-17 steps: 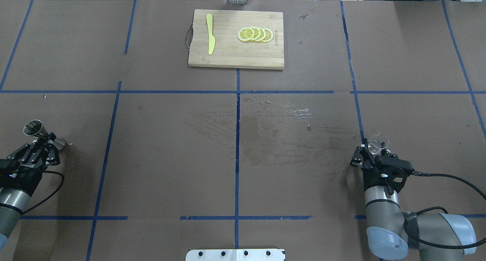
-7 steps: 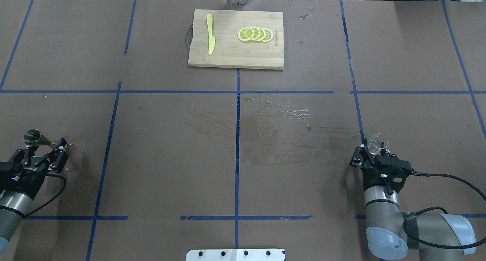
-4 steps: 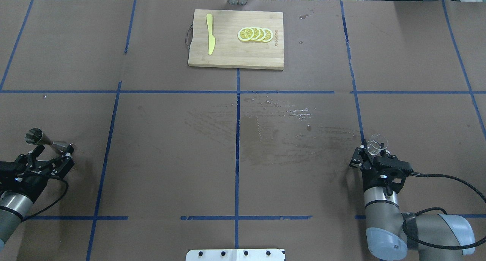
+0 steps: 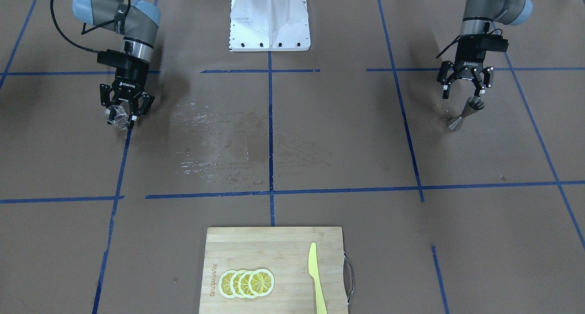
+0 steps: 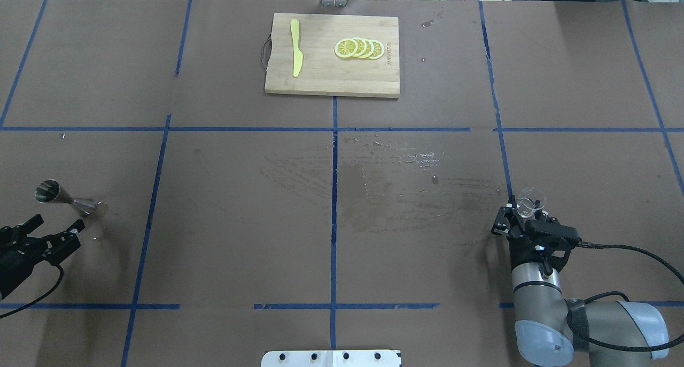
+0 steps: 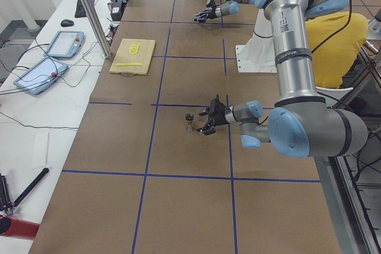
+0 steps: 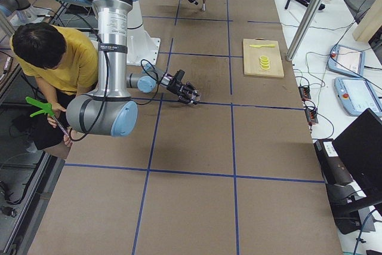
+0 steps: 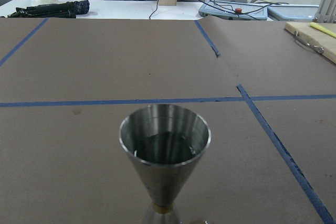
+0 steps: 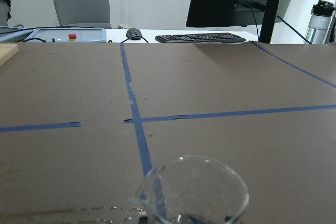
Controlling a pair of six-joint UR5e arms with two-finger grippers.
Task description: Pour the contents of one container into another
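Observation:
The silver jigger (image 5: 64, 197) stands upright on the brown table at the left, and liquid seems to sit in its upper cup (image 8: 165, 153). My left gripper (image 5: 60, 221) is open, a short way behind the jigger on the robot's side and not touching it; the front-facing view shows the left gripper (image 4: 462, 93) just above the jigger (image 4: 465, 114). The clear glass tumbler (image 5: 531, 204) sits between the fingers of my right gripper (image 5: 526, 213), which is shut on it low over the table. From the right wrist, only the tumbler's rim (image 9: 191, 190) shows.
A wooden cutting board (image 5: 320, 78) with lemon slices (image 5: 359, 48) and a yellow knife (image 5: 295, 47) lies at the far middle. A wet smear (image 5: 395, 185) marks the table's centre. A person in yellow (image 7: 57, 58) sits beside the robot base.
My left gripper set the jigger down, opened and let it go, then drew back toward the robot. The right gripper and tumbler have not moved.

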